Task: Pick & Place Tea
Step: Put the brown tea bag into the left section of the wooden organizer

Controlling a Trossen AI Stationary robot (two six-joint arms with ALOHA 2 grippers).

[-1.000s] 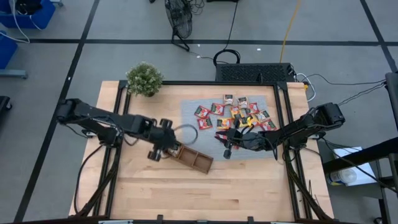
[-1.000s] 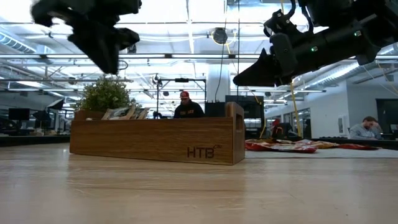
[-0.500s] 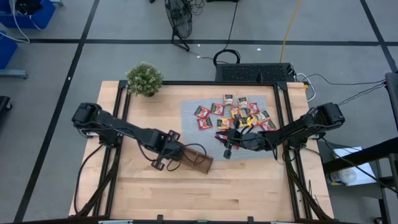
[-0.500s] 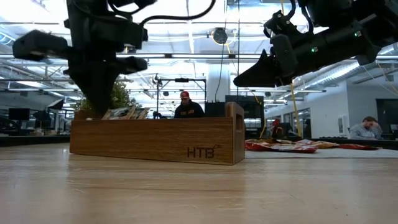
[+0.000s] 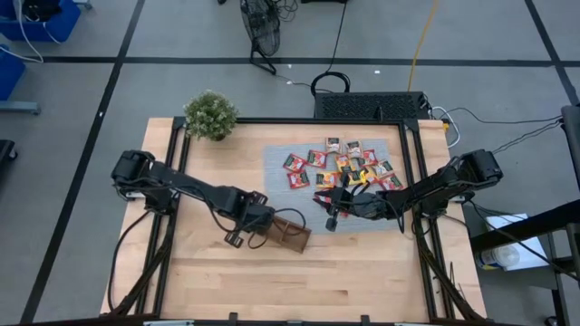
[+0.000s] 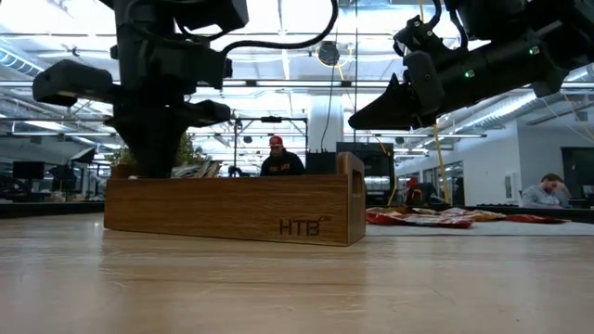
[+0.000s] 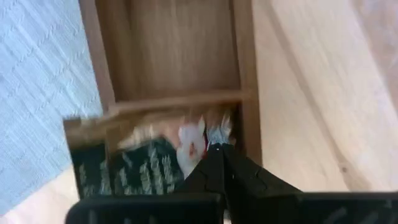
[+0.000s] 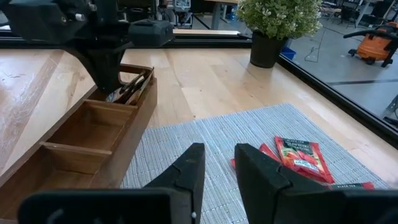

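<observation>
Left gripper is down in the left end compartment of the wooden tray, fingers pinched shut among the sachets there (best to lift straight up); right gripper hovers part-open above the mat, holding nothing; loose tea sachets lie far right.
</observation>
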